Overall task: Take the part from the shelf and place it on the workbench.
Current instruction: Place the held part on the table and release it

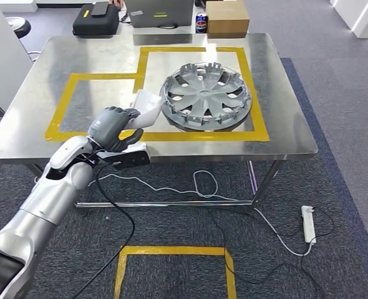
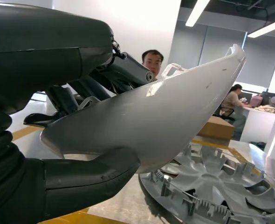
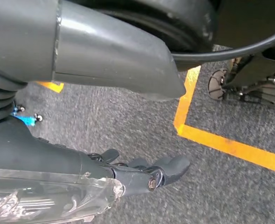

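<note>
Over the steel table [image 1: 40, 112], just beside the hubcap [image 1: 206, 96] — left hand [image 1: 113, 128] gripping a pale silver part [image 1: 148, 106]; right hand [image 3: 143, 175] holding nothing, fingers apart.

No readable text; can [image 1: 201, 22] at the bench's [image 1: 40, 93] far edge has a label, too small to read.

I count one wheel cover [image 1: 206, 96] on one steel table [image 1: 40, 93]; one white part [image 2: 157, 116] in my left hand [image 1: 112, 128]; one can [image 1: 201, 22]; one cardboard box [image 1: 227, 17]; one black case [image 1: 96, 21]; one power strip [image 1: 309, 223].
</note>
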